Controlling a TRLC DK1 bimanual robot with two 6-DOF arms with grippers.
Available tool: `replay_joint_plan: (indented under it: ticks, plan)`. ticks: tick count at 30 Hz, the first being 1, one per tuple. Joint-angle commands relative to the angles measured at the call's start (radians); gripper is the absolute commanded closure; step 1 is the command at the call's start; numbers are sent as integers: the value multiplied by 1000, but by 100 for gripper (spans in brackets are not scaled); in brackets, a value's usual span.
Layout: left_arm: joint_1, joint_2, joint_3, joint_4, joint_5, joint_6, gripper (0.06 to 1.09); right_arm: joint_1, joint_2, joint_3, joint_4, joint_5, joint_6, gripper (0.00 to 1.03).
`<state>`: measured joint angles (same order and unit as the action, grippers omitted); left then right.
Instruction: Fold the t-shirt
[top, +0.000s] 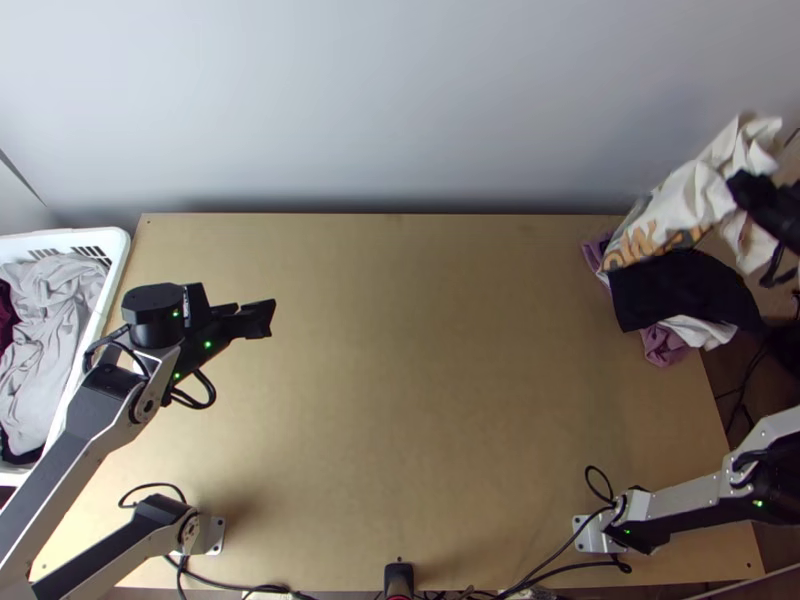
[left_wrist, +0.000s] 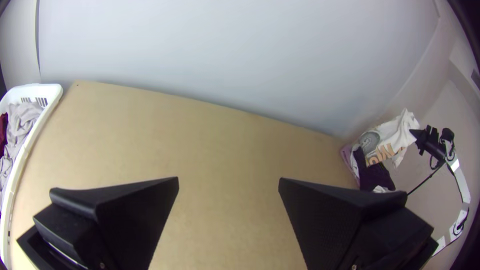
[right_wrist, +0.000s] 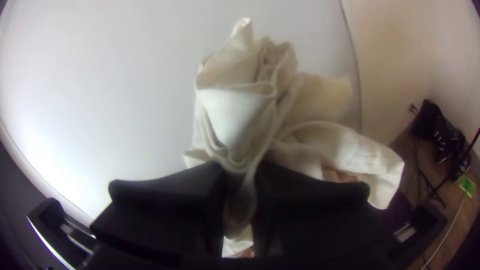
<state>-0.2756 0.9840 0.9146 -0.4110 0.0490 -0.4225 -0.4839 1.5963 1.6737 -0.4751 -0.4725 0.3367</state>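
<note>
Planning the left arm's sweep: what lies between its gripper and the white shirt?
In the top view, wooden tabletop, then a purple cloth's edge beside the shirt.

On the wooden table (top: 400, 400), a clothes pile (top: 680, 290) is being supported at its far right; arm bases (top: 588, 534) and cables (top: 155, 486), along its near edge.

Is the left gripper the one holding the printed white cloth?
No, the left gripper stands wide open with nothing gripped, while the right gripper pinches the bunched printed white cloth.
</note>
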Motion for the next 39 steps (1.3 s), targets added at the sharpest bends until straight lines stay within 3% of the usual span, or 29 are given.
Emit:
replay_joint_plan:
  ticks: [1,8,17,27,31,34,35,37,39]
  plan:
    - [-2,-27,-39,9,2,-4,11,-71,-102,-351,153,-20,-71,100]
    - [7,-56,-42,8,2,1,11,-42,-90,-397,201,-35,-88,100]
    - [16,-122,-89,-2,3,1,11,-165,-7,-589,263,-37,-288,100]
    - [15,-137,-71,-15,6,-1,11,-323,179,-592,313,-37,-473,100]
    - [15,-137,-69,-23,6,-1,11,-325,202,-591,363,-37,-462,100]
    - [16,-142,-76,-26,6,-1,11,-306,195,-563,375,-38,-398,100]
    - [16,-143,-77,-26,6,1,11,-298,179,-563,375,-38,-389,95]
    - [19,-146,-83,-26,6,1,11,-283,137,-563,375,-38,-354,68]
    - [21,-150,-88,-28,5,2,11,-272,105,-543,374,-38,-286,14]
